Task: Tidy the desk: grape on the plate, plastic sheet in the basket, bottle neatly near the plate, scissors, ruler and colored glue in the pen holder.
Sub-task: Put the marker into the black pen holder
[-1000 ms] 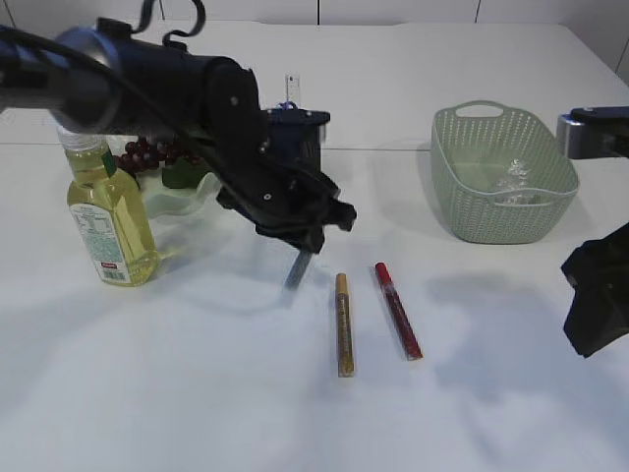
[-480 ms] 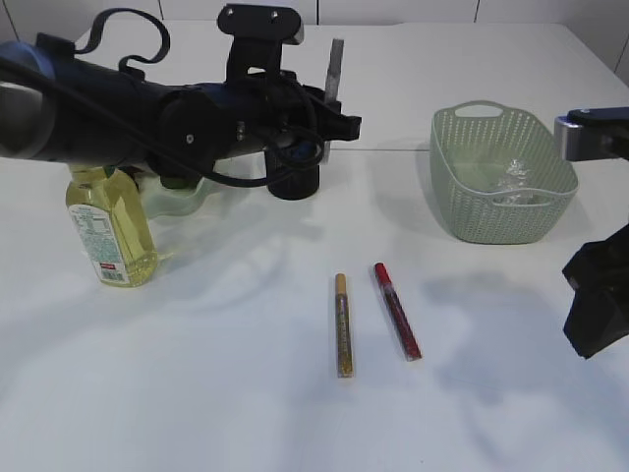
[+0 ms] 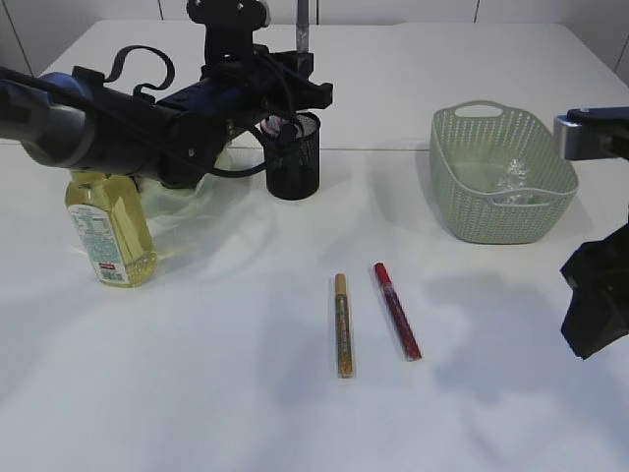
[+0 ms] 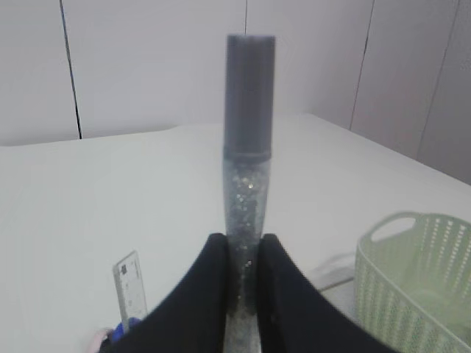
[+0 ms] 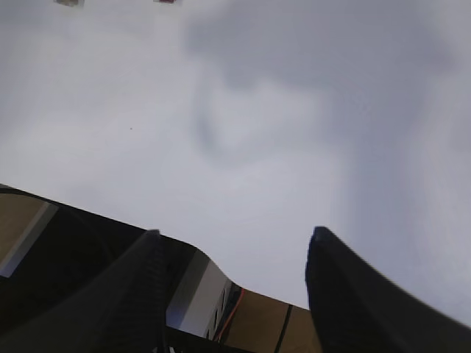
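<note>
My left gripper [image 3: 301,61] is shut on a silver glitter glue pen [image 3: 303,18] and holds it upright above the black mesh pen holder [image 3: 293,162]. In the left wrist view the pen [image 4: 249,147] stands between the shut fingers [image 4: 243,246], with a clear ruler [image 4: 129,287] sticking up below. A gold glue pen [image 3: 343,324] and a red glue pen [image 3: 397,310] lie on the table in the middle. The yellow bottle [image 3: 108,221] stands at the left, beside the pale green plate [image 3: 182,202]. The grapes are hidden behind the arm. My right gripper [image 5: 235,243] is open and empty.
A green basket [image 3: 491,211] at the right holds a crumpled plastic sheet [image 3: 511,182]; its rim also shows in the left wrist view [image 4: 412,294]. The right arm [image 3: 595,300] hangs at the right edge of the table.
My left arm has lifted the silver glue pen from low over the table, turned it upright and carried it back over the pen holder. The right arm has not moved.
</note>
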You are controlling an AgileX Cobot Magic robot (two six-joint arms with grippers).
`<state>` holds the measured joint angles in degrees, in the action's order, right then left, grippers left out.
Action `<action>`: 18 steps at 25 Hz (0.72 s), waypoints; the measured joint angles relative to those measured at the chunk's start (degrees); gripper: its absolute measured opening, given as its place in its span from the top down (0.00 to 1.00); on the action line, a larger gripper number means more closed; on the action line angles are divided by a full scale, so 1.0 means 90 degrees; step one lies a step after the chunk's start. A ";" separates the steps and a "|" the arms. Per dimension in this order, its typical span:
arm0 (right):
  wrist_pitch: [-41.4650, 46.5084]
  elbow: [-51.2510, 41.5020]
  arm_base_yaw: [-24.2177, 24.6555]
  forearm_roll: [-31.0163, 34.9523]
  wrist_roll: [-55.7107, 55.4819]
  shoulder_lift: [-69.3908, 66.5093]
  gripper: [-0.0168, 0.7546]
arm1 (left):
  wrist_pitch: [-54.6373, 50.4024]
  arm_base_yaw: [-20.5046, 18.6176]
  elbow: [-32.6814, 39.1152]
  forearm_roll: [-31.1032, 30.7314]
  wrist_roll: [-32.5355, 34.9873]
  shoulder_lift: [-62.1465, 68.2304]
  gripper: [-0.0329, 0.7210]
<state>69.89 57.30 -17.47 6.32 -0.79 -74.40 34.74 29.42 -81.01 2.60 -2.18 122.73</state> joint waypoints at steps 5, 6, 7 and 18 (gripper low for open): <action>0.0000 0.0000 0.0000 0.0015 0.0088 0.0000 0.36 | 0.0062 -0.0118 -0.0608 -0.0011 0.0026 0.0393 0.86; 0.0000 0.0000 0.0000 0.0015 0.0088 0.0000 0.36 | 0.0062 -0.0141 -0.0730 -0.0024 0.0026 0.0474 0.86; 0.0000 0.0000 0.0000 0.0015 0.0088 0.0000 0.36 | 0.0062 -0.0165 -0.0850 -0.0024 0.0026 0.0561 0.86; 0.0000 0.0000 0.0000 0.0015 0.0176 0.0000 0.36 | -0.0445 -0.0240 -0.1763 -0.0024 0.0106 0.1226 0.86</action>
<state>69.89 57.30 -17.47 6.46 0.80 -74.40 30.73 27.26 -96.88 2.38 -1.23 133.77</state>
